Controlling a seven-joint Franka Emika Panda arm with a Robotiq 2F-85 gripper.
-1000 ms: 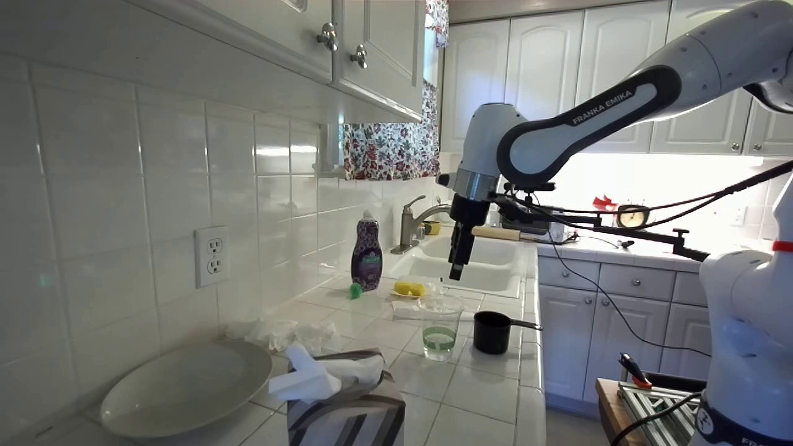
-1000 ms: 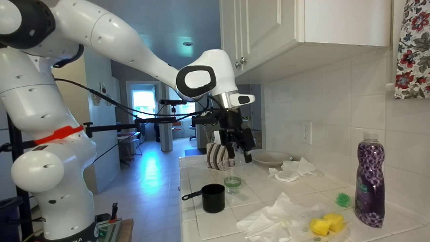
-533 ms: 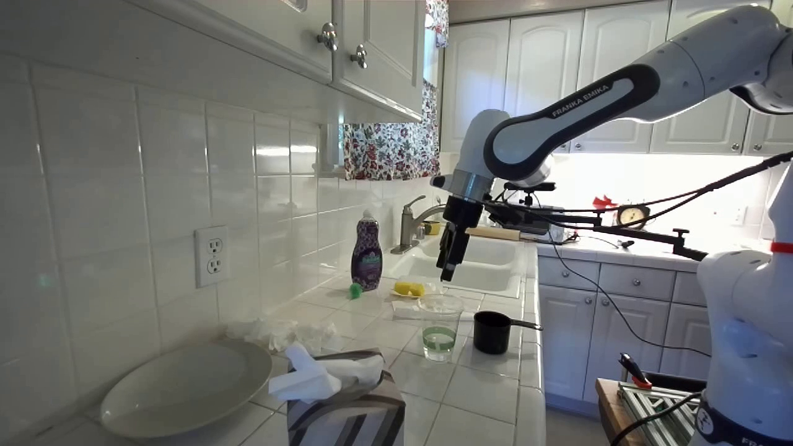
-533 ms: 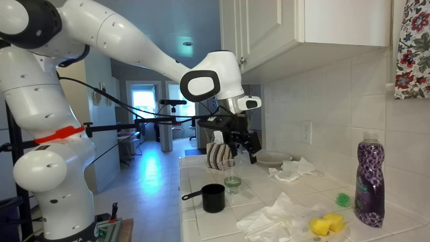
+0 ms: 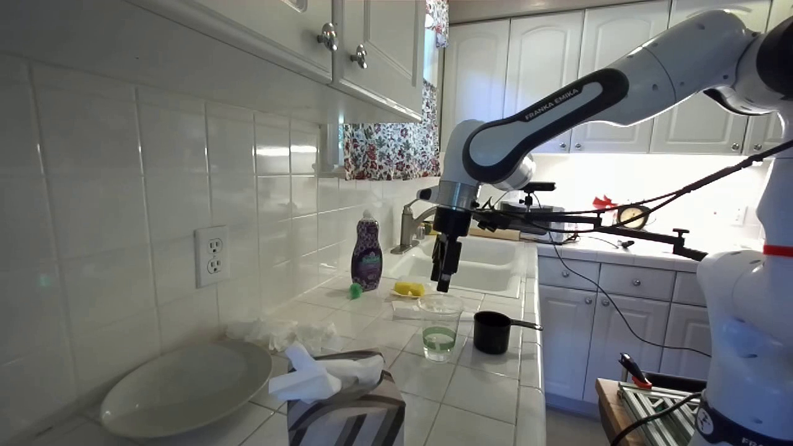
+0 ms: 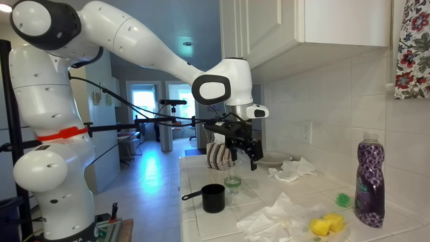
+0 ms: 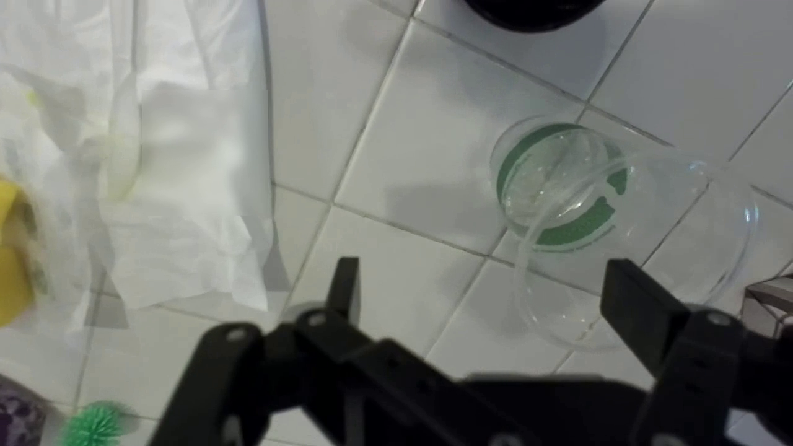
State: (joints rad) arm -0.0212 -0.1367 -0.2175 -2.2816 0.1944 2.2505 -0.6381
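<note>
Since its walls look thin and see-through, the clear plastic cup should handle as something light and springy, easily dented and rather slick; whether liquid sits in it, I cannot tell. It stands upright on the tiled counter, near but apart from the black measuring cup, with the striped tissue box also nearby. A gentle hold across the body, around the green band or a little above, would probably serve best, because the flare toward the rim should resist slipping, while pinching the lip alone risks bending it. The gripper is released, its fingers spread with nothing between them, just beside the cup and, it seems, higher than the rim. From the wrist view, one finger overlaps the rim by line of sight and its mate stands off to the side over tile, so the pair is not centred on the cup. The arm reaches out from a raised elbow, its forearm sloping down to a wrist that aims the gripper nearly straight at the counter, tilted only slightly.
</note>
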